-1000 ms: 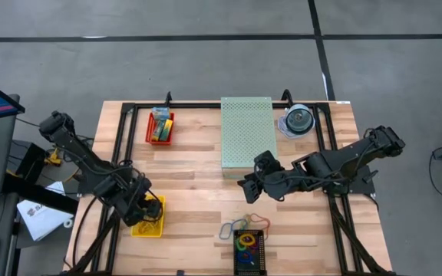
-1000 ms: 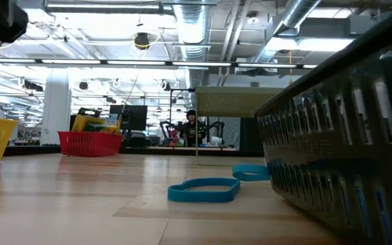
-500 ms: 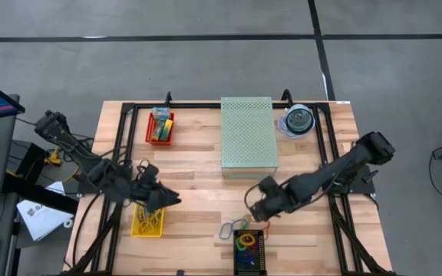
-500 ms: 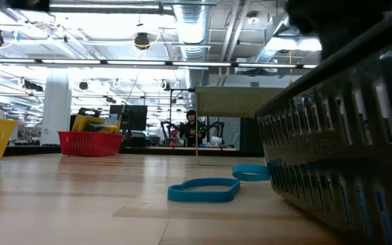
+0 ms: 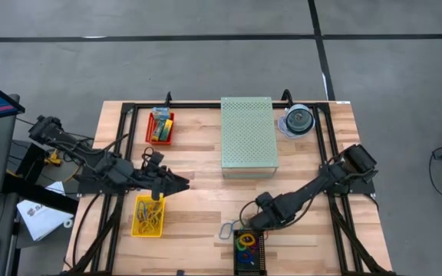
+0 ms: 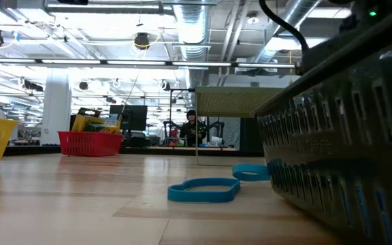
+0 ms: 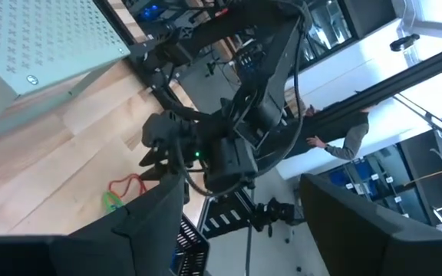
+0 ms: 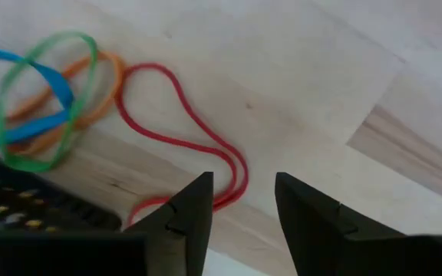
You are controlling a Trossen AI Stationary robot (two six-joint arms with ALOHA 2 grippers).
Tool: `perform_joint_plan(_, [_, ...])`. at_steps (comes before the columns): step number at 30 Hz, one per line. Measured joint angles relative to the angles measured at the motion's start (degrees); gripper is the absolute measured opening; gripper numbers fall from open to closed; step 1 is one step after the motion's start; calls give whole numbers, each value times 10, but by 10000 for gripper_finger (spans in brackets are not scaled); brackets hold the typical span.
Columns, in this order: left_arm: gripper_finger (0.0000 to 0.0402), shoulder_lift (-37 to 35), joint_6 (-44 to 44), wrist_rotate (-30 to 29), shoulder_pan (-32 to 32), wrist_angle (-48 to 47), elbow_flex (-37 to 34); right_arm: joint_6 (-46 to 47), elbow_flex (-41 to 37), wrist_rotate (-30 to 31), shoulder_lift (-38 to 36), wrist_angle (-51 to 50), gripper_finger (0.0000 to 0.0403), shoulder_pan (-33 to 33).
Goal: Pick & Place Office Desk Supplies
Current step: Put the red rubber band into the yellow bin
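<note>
Loose rubber bands lie flat on the wood beside the black basket (image 5: 249, 251): a red loop (image 8: 183, 130), a green one (image 8: 44, 100), an orange one (image 8: 90, 84) and a blue one (image 8: 21, 100). My right gripper (image 8: 244, 203) points down over them, open, with the red loop's near end lying between its fingers; I cannot tell whether it touches. My left gripper (image 5: 179, 184) hangs open and empty above the yellow basket (image 5: 148, 216), which holds rubber bands. Crayon boxes (image 5: 159, 125) sit in the red basket (image 5: 150, 136).
A pale green perforated box (image 5: 247, 136) lies at the far middle and a clear disc case (image 5: 299, 120) at the far right. In the low view, blue bands (image 6: 204, 190) lie beside the black basket's wall (image 6: 346, 136). A person (image 7: 351, 142) stands beyond the table.
My right gripper has come down toward the table's near edge, tipping until it points down at the loose bands beside the black basket. My left gripper has risen out of the yellow basket, swung toward the table's middle and tipped up to nearly level.
</note>
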Motion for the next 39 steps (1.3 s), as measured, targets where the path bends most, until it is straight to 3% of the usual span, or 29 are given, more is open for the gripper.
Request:
perform_joint_plan(17, [255, 1, 0, 3, 15, 11, 0, -9, 3, -12, 50, 12, 129, 5])
perform_joint_plan(21, [255, 1, 0, 3, 15, 11, 0, -41, 3, -14, 51, 13, 92, -2])
perform_joint_plan(26, [255, 1, 0, 3, 15, 12, 0, -55, 2, -2, 51, 27, 19, -2])
perform_joint_plan(30, [255, 0, 3, 3, 15, 17, 0, -54, 2, 3, 52, 22, 7, -2])
perform_joint_plan(35, [255, 1, 14, 3, 15, 21, 0, -50, 0, 47, 34, -32, 2, -2])
perform_joint_plan(39, [255, 1, 19, 3, 15, 21, 0, -24, 0, 107, -26, -98, 1, -12])
